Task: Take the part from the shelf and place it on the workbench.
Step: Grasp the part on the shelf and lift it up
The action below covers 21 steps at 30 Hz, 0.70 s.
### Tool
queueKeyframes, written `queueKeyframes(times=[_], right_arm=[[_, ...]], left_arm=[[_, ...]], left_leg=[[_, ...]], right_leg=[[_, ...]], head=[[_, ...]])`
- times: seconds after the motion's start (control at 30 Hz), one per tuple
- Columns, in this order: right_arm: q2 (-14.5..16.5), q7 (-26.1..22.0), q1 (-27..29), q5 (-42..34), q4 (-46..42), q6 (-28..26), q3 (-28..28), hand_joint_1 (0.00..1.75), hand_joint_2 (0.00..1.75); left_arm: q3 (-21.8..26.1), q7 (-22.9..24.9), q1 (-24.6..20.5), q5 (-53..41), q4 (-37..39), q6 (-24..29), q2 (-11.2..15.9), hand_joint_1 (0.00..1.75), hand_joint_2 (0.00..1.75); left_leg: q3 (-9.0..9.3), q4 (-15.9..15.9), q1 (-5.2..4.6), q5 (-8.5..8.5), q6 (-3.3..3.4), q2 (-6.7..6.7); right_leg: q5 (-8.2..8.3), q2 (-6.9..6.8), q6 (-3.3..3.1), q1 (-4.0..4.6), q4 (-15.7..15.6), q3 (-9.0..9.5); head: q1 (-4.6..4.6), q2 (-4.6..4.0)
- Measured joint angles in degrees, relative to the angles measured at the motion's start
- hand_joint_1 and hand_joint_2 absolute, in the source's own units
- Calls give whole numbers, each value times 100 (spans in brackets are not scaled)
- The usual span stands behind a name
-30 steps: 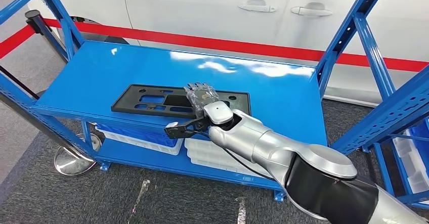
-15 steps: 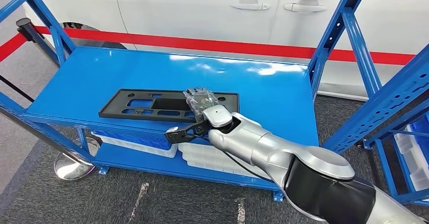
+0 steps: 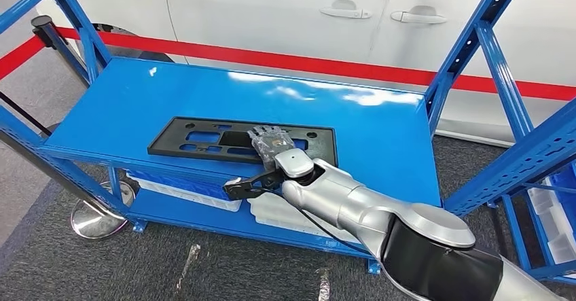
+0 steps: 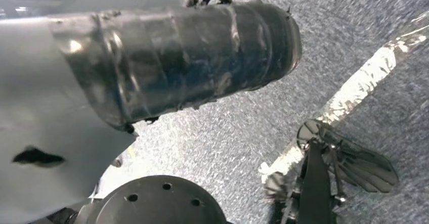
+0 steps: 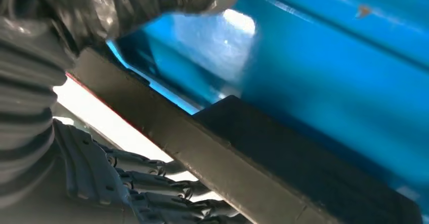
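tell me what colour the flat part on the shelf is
Black, on the blue shelf; the part shows best in the head view.

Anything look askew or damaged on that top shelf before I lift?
Nothing stands out. The black part lies flat and looks intact on the blue shelf, roughly parallel to its front edge, with the right hand resting on it.

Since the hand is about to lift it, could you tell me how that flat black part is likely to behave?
The black part looks like thin moulded plastic with cut-outs, so probably light. Gripped off-centre by the right robot hand, its long end may sag. It may slide on the glossy shelf.
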Motion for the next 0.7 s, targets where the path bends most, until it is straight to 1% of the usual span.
queueKeyframes(times=[0.03, 0.07, 0.1, 0.13, 0.2, 0.23, 0.27, 0.3, 0.37, 0.4, 0.47, 0.6, 0.7], right_arm=[[0, -12, 0, -1, 9, -19, 0, 0, 175], [7, -22, -1, -3, 16, -34, -1, 0, 175], [13, -29, 0, -8, 22, -48, -3, 16, 175], [20, -38, 1, -18, 25, -58, -8, 56, 175], [33, -53, 2, -41, 30, -61, -21, 139, 175], [39, -58, 2, -49, 34, -57, -27, 164, 175], [43, -62, 3, -54, 43, -52, -30, 166, 175], [48, -64, 6, -55, 52, -46, -32, 168, 175], [48, -68, 15, -55, 75, -34, -33, 172, 175], [49, -72, 19, -55, 84, -30, -33, 174, 175], [51, -86, 16, -55, 97, -18, -36, 175, 175], [53, -117, -12, -96, 109, 31, -51, 175, 175], [57, -125, -23, -124, 111, 26, -77, 175, 175]], left_arm=[[1, -1, 0, 4, 0, 2, 0, 0, 0], [1, -1, -1, 8, 0, 5, 2, 0, 0], [1, -1, -2, 10, 0, 8, 4, 0, 0], [1, -1, -2, 15, 0, 11, 6, 0, 0], [1, -3, -2, 30, 0, 15, 13, 0, 0], [2, -4, -2, 37, 0, 15, 16, 0, 0], [2, -6, -4, 40, 0, 15, 20, 0, 0], [3, -8, -6, 41, 0, 15, 31, 0, 0], [3, -8, -5, 42, 0, 15, 56, 0, 0], [3, -9, -3, 42, 0, 16, 71, 0, 0], [3, -9, 2, 42, 0, 16, 83, 0, 0], [5, -9, 6, 40, 0, 13, 85, 0, 0], [5, -7, 2, 34, 0, 13, 85, 0, 0]], left_leg=[[-5, 29, 0, -21, -21, -2], [-16, 66, -8, -44, -48, -4], [-27, 91, -16, -59, -77, -5], [-34, 101, -21, -65, -108, -5], [-32, 91, -15, -62, -167, -4], [-43, 118, -5, -90, -197, -1], [-45, 135, -7, -121, -188, 2], [-32, 123, -8, -122, -120, 8], [8, 67, -13, -97, 16, 19], [30, 34, -7, -65, 45, 25], [46, 21, -1, -51, 1, 25], [58, -3, 2, -37, -53, 19], [61, -13, 7, -40, -152, 19]], right_leg=[[155, -3, -14, -4, -387, 185], [271, -5, -30, -1, -718, 347], [318, -3, -48, 7, -917, 448], [309, 3, -70, 19, -991, 486], [335, 11, -122, 24, -1013, 495], [349, 9, -152, 15, -1032, 505], [354, 10, -167, 12, -1048, 514], [351, 10, -180, 15, -1050, 521], [331, 20, -181, 53, -1035, 524], [329, 21, -190, 62, -1030, 525], [330, 15, -196, 65, -1031, 527], [325, -1, -204, 68, -1029, 529], [320, -2, -210, 70, -1029, 530]], head=[[2, 0], [0, 0], [1, 0], [1, 0], [3, 0], [1, -1], [-10, 0], [-17, 1], [-32, 0], [-30, -1], [-35, 0], [-31, 0], [-31, 1]])
